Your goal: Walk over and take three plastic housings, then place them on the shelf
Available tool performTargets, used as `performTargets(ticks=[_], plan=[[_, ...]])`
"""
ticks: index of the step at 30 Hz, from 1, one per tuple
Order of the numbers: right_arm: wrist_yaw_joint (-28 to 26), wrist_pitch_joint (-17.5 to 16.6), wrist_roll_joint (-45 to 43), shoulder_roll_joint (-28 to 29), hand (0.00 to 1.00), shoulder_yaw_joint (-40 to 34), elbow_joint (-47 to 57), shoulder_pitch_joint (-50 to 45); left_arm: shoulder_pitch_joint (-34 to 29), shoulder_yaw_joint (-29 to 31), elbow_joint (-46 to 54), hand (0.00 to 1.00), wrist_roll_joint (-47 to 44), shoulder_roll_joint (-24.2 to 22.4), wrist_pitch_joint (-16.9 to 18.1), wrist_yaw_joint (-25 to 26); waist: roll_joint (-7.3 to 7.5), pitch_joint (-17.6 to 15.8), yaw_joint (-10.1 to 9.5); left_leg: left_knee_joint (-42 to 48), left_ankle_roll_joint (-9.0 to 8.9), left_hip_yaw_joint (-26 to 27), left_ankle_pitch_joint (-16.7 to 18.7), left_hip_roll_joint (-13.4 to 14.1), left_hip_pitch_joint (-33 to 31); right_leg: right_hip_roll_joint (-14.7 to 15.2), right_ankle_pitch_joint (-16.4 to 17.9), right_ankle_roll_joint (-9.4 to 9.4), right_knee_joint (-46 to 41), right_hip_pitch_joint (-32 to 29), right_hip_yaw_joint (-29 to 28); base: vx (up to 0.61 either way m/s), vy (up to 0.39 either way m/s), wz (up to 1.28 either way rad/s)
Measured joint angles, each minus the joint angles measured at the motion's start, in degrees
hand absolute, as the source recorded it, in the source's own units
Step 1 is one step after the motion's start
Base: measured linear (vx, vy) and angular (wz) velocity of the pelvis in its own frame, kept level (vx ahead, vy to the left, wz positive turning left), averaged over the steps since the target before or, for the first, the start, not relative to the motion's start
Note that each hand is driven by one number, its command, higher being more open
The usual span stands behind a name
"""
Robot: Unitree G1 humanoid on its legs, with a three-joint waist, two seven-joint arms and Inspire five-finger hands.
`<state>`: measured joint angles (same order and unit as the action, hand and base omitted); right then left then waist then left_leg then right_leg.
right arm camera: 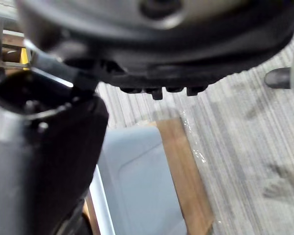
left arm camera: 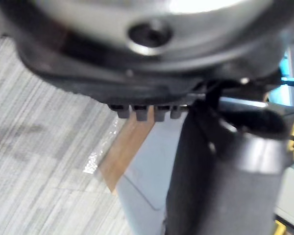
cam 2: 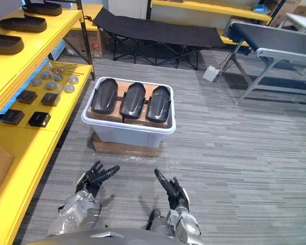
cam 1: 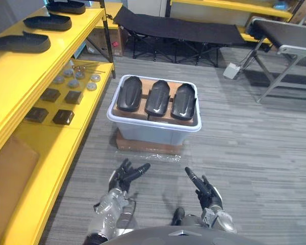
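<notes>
Eye views: three plastic housings (cam 1: pixel 157 98) side by side atop grey bin (cam 1: pixel 153 133), on the floor beside yellow shelf (cam 1: pixel 20 76); left hand (cam 1: pixel 125 177) and right hand (cam 1: pixel 205 193) low before the bin, fingers straight, empty.
Wrist views: bin wall, brown board (left arm camera: pixel 130 147) beneath it, close up.

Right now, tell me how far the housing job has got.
Done: the walk looks finished; the bin sits just ahead. Three similar dark parts already lie on the yellow shelf. In hand: nothing; the left hand and right hand are open, empty, short of the bin. Left: three housings lie in the bin, all still to lift and shelve.
</notes>
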<state>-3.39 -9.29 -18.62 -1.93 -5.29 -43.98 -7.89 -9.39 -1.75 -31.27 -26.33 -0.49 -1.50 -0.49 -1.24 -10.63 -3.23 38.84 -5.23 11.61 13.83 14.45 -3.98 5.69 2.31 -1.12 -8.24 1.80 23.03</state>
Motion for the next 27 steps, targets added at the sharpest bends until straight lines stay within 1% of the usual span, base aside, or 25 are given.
performTargets(ticks=[1,2,3,4,5,6,7,8,9,10,11,12,13,14,15,16,18,19,21,22,25,26,27], plan=[[0.09,0.78,-0.05,-0.28,1.0,-0.22,0.15,0.04,-0.1,0.25,-1.17,1.0,0.11,-0.4,-0.08,0.45,-0.27,-0.13,0.08,5.71,0.28,-0.52,-2.85,1.24,-2.31,-0.47,-0.02,0.09,0.82,1.71,0.4,0.34,-0.293,0.07],[0.33,1.77,-0.06,-0.67,1.0,-0.98,0.37,-0.2,0.18,0.65,-2.77,1.0,0.82,-0.67,-0.73,1.9,-0.03,-0.51,-0.05,12.94,0.04,-0.65,-4.71,3.45,-5.66,-1.36,0.46,0.81,2.5,5.26,0.76,0.37,-0.245,-0.08],[0.58,2.34,0.16,-0.64,1.0,-1.8,0.4,0.01,0.95,0.95,-4.06,1.0,2.03,-0.37,-0.61,2.49,-0.07,-0.54,-0.27,12.58,-0.09,0.76,-3.84,4.02,-6.02,-1.39,0.71,1.14,3.77,7.36,0.49,0.37,-0.218,-0.29],[0.53,2.47,0.18,-0.78,1.0,-3.67,0.38,0.19,2.08,1.22,-6.15,1.0,2.24,-0.02,-0.15,2.88,-0.03,-0.53,-0.14,6.93,-0.01,3.43,-3.49,3.58,-5.65,-1.09,0.76,1.06,5.67,9.02,0.21,0.41,-0.146,-0.37],[0.5,2.23,0.16,-1.13,1.0,-5.51,0.46,0.78,2.52,1.62,-7.7,1.0,2.27,-0.02,0.12,2.91,-0.14,-0.48,0.46,-2.8,0.27,5.34,-3.95,1.83,-5.51,-0.51,0.99,0.66,6.8,9.92,0.11,0.25,-0.063,-0.28],[0.52,2.17,0.16,-1.48,1.0,-6.27,0.47,1.0,2.83,1.61,-8.12,1.0,2.29,-0.02,0.18,2.86,-0.21,-0.47,0.53,-8.78,0.49,5.74,-4.99,0.67,-5.41,-0.21,1.17,0.38,6.98,10.01,0.12,0.39,-0.004,-0.05],[0.53,2.04,0.17,-2.22,1.0,-7.58,0.45,0.58,3.06,1.58,-8.68,1.0,2.78,-0.22,0.26,2.77,-0.25,-0.5,0.51,-19.68,0.79,5.69,-9.27,-2.03,-4.87,0.24,1.83,-0.64,7.04,10.4,0.29,0.28,0.051,0.06],[0.62,1.78,0.19,-2.55,1.0,-7.95,0.46,-0.01,2.82,1.59,-8.76,1.0,3.25,-0.39,0.26,2.74,-0.4,-0.56,0.47,-23.9,0.82,5.56,-12.48,-3.14,-4.45,0.2,2.26,-1.27,7.03,10.83,0.35,0.42,0.112,0.1],[0.76,0.87,0.16,-3.08,1.0,-8.22,0.46,-1.21,2.43,1.89,-8.52,1.0,4.73,-0.78,0.42,2.8,-1.31,-0.48,0.46,-28.48,4.72,5.41,-19.45,-4.52,-3.97,-0.45,3.69,-2.89,6.84,11.98,0.33,0.3,0.095,0.17],[1.08,0.67,0.15,-1.8,1.0,-7.91,0.88,-1.8,3.07,3.16,-8.78,1.0,5.9,-0.44,0.61,2.71,1.12,-1.32,0.48,-29.47,4.16,5.41,-19.64,-6.07,-1.87,1.56,4.54,-3.66,5.93,12.91,0.42,0.27,0.098,0.09],[1.11,0.23,0.18,-1.43,1.0,-7.21,1.65,-2.23,3.0,3.77,-8.56,1.0,6.59,-0.34,0.91,2.75,1.77,-1.4,0.15,-30.76,3.98,5.74,-19.31,-6.61,-0.9,2.22,4.92,-3.87,5.2,12.87,0.29,0.22,0.07,0.03],[1.33,-1.22,0.28,-0.43,1.0,-5.74,3.19,-2.67,2.97,4.3,-8.63,1.0,6.77,0.1,1.11,2.76,3.07,-1.09,0.22,-32.71,4.08,6.27,-19.35,-7.92,-0.19,3.54,5.6,-4.33,4.05,12.21,0.25,0.22,0.081,-0.16],[1.83,-2.54,0.37,0.22,1.0,-4.13,5.2,-2.48,2.93,4.39,-8.72,1.0,7.84,0.36,1.06,2.79,3.43,-1.11,0.25,-34.59,4.32,7.0,-19.51,-8.8,0.57,4.54,5.78,-4.6,2.74,11.21,0.17,0.2,0.071,-0.12],[2.29,-2.93,0.41,0.4,1.0,-3.11,6.59,-2.53,2.87,4.38,-8.71,1.0,8.99,0.49,1.04,2.84,3.42,-1.12,0.3,-35.64,4.51,7.25,-19.66,-9.2,1.03,4.95,5.76,-4.62,2.23,10.91,0.21,0.15,0.07,-0.11],[3.26,-3.71,0.5,0.7,1.0,-1.45,9.23,-2.68,2.75,4.39,-8.72,1.0,9.14,0.8,1.02,3.33,3.35,-1.11,0.34,-38.05,4.88,7.6,-20.07,-10.15,2.3,5.62,5.69,-4.74,1.46,10.6,0.21,0.11,0.079,-0.02],[4.12,-3.8,0.49,0.74,1.0,0.07,11.79,-2.82,2.65,4.41,-8.81,1.0,9.08,0.86,0.76,4.17,3.24,-1.02,0.35,-40.3,4.97,7.67,-20.5,-10.86,3.47,6.08,5.51,-5.01,0.95,10.48,0.27,0.11,0.08,0.01],[4.59,-3.8,0.61,0.73,1.0,1.07,15.39,-3.41,2.71,4.57,-9.08,1.0,9.05,1.31,-0.12,5.56,3.25,-0.95,0.36,-42.63,5.21,7.63,-21.21,-11.58,4.39,6.19,5.28,-5.35,0.31,10.13,0.31,0.08,0.058,0.07],[5.05,-3.8,2.6,0.73,1.0,1.45,18.36,-3.9,2.74,5.2,-9.9,1.0,8.95,1.81,-0.08,7.15,3.29,-0.88,0.44,-43.7,5.23,7.47,-21.49,-11.87,4.66,6.23,4.87,-5.89,0.21,10.0,0.33,0.09,0.047,0.09],[5.02,-3.78,4.59,0.63,1.0,1.54,22.63,-4.86,2.65,7.31,-11.62,1.0,8.94,2.89,0.14,9.44,3.61,-0.83,0.4,-43.69,5.28,7.46,-21.45,-11.85,4.58,6.21,4.04,-6.29,0.19,9.71,0.29,0.08,0.019,0.02],[4.97,-3.64,4.93,0.38,1.0,1.56,25.16,-5.16,2.16,9.07,-13.29,1.0,8.97,3.54,0.39,10.96,3.82,-0.7,0.47,-43.69,5.34,7.47,-21.29,-11.86,4.63,6.2,3.7,-6.12,0.18,9.69,0.29,0.07,-0.004,-0.03],[5.07,-2.83,6.75,-0.86,1.0,1.36,28.81,-6.23,-0.12,12.82,-16.18,1.0,8.91,4.17,1.79,13.1,4.48,-0.4,0.52,-43.67,5.43,7.51,-21.11,-11.87,4.7,6.17,3.11,-6.17,0.2,9.62,0.28,0.06,-0.013,0.02],[5.13,-1.95,7.0,-1.87,1.0,1.36,29.25,-6.12,-1.37,14.35,-16.78,1.0,9.0,4.6,2.98,13.32,4.93,-0.24,0.41,-43.66,5.43,7.33,-21.11,-11.88,4.74,6.11,3.07,-6.13,0.21,9.53,0.26,0.04,-0.029,0.04],[5.16,-1.34,7.02,-2.33,1.0,1.36,29.25,-5.82,-2.01,14.52,-16.92,1.0,8.98,4.84,3.69,13.29,5.05,-0.17,0.39,-43.67,5.43,7.32,-21.11,-11.88,4.78,6.09,3.07,-6.13,0.22,9.54,0.26,0.02,-0.033,0.04]])
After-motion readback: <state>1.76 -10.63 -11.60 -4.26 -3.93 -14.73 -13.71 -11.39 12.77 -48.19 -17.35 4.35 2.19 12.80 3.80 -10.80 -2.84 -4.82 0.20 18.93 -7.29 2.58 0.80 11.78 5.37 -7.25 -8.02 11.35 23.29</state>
